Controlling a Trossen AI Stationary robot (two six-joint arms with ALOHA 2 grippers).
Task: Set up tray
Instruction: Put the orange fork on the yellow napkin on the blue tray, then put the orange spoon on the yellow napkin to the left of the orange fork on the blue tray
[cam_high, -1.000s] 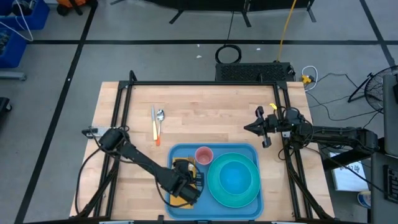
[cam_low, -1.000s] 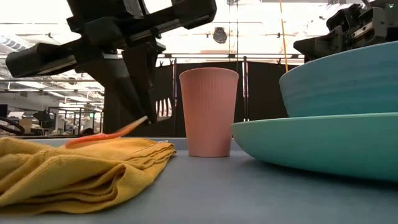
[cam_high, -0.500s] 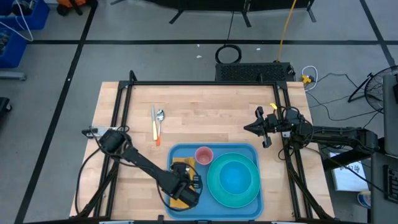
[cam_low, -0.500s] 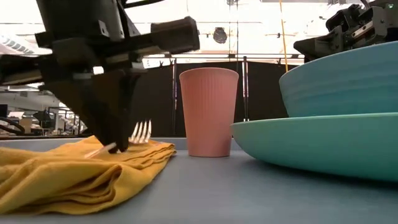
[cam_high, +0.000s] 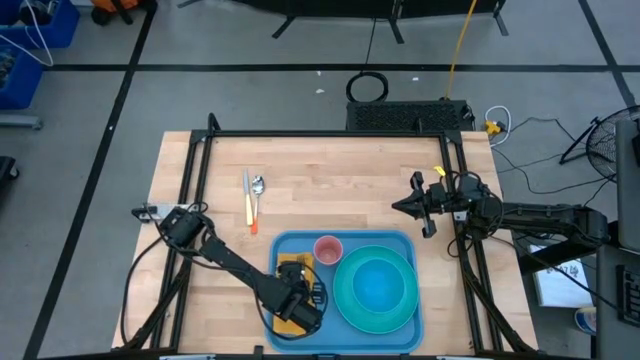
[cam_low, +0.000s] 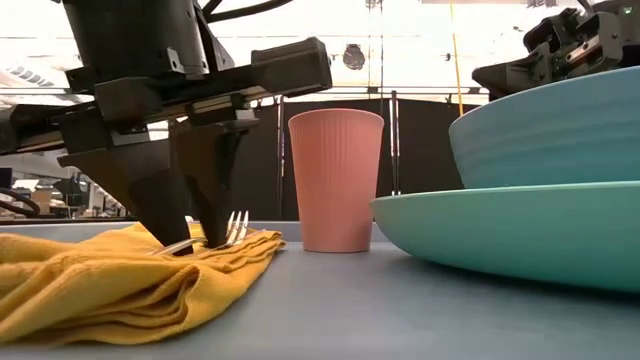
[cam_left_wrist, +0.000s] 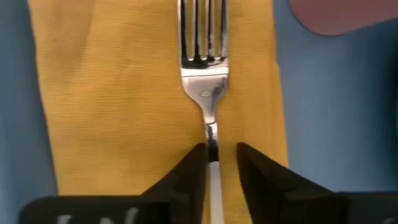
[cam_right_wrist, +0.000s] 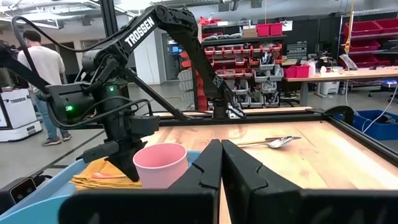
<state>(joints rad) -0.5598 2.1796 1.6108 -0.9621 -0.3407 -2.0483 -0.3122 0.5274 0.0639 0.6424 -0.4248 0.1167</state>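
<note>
The blue tray (cam_high: 291, 243) lies at the table's near edge. On its left part lies the folded yellow napkin (cam_left_wrist: 93, 93), and a silver fork (cam_left_wrist: 204, 62) rests flat on it, tines toward the pink cup (cam_high: 328, 249). My left gripper (cam_left_wrist: 221, 152) points down over the napkin (cam_low: 100, 280), open by a small gap, one finger on each side of the fork's handle (cam_low: 235, 225). My right gripper (cam_right_wrist: 221, 155) waits shut above the table's right side (cam_high: 402, 206), holding nothing. My left gripper stands over the fork's handle just behind the neck (cam_left_wrist: 212, 138), fingers coming from above. A strip of napkin shows between the handle and one finger (cam_left_wrist: 249, 168). Whether the other finger (cam_left_wrist: 194, 168) touches the handle I cannot tell.
A teal plate (cam_high: 345, 300) with a teal bowl (cam_high: 380, 282) on it fills the tray's right part, right beside the cup. An orange-handled spoon and a knife lie on the bare wood toward the far left. A black frame borders the table.
My left gripper has come down onto the napkin and turned, bringing the fork from a tilt in the air to lying flat on the cloth. Its fingers, shut to one point half a second ago, now stand apart.
</note>
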